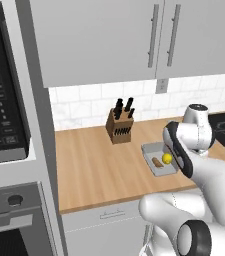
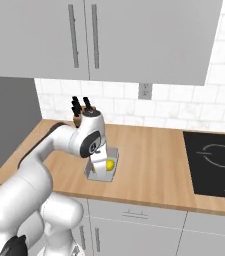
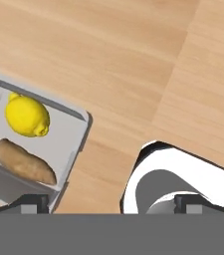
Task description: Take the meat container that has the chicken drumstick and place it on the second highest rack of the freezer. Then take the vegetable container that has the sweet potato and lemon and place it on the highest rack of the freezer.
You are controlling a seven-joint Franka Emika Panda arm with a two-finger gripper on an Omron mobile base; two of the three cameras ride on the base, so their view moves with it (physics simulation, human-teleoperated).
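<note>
Second step, vegetable container [image 3: 76, 130] with lemon [image 3: 27, 116] and sweet potato [image 3: 25, 162] on table [image 3: 133, 60]: pincer [image 3: 111, 203] wide open, empty, off-centre; needs recentring over the rim

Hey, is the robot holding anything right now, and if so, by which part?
Nothing is held. In the hand view the gripper is open over the counter, one finger at the rim of the vegetable container with the lemon and sweet potato.

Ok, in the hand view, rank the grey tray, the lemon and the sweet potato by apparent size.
1. Grey tray, cut off by the frame.
2. Sweet potato, longest of the two inside.
3. Lemon, shorter but rounder, so the last two are close.
</note>
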